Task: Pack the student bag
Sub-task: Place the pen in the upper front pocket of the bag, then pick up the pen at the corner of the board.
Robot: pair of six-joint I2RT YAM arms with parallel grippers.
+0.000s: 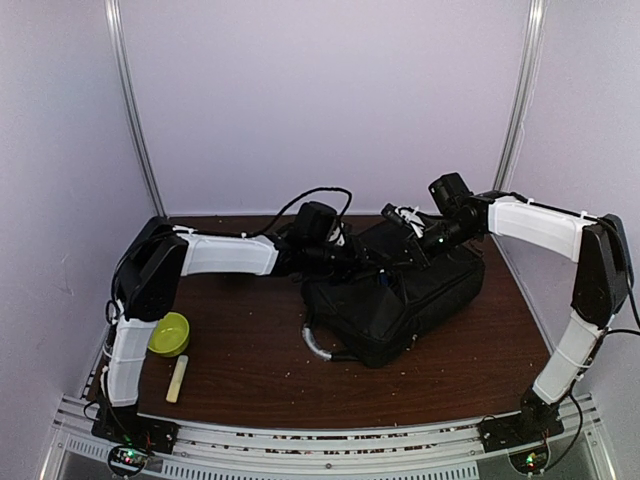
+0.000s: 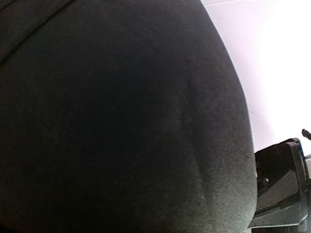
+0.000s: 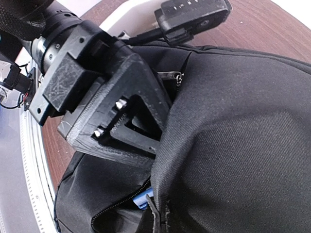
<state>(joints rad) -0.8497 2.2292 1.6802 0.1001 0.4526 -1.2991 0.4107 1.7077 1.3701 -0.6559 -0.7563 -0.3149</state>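
Black soft fabric student bag (image 2: 121, 121) looks floppy; I'd hold its zipper edge (image 3: 119, 208). Right hand (image 1: 408, 240) pressed together; left hand (image 3: 146, 131), cannot tell.

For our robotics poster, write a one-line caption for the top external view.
Left arm and right arm meet at the black student bag; a green bowl sits beside the left arm.
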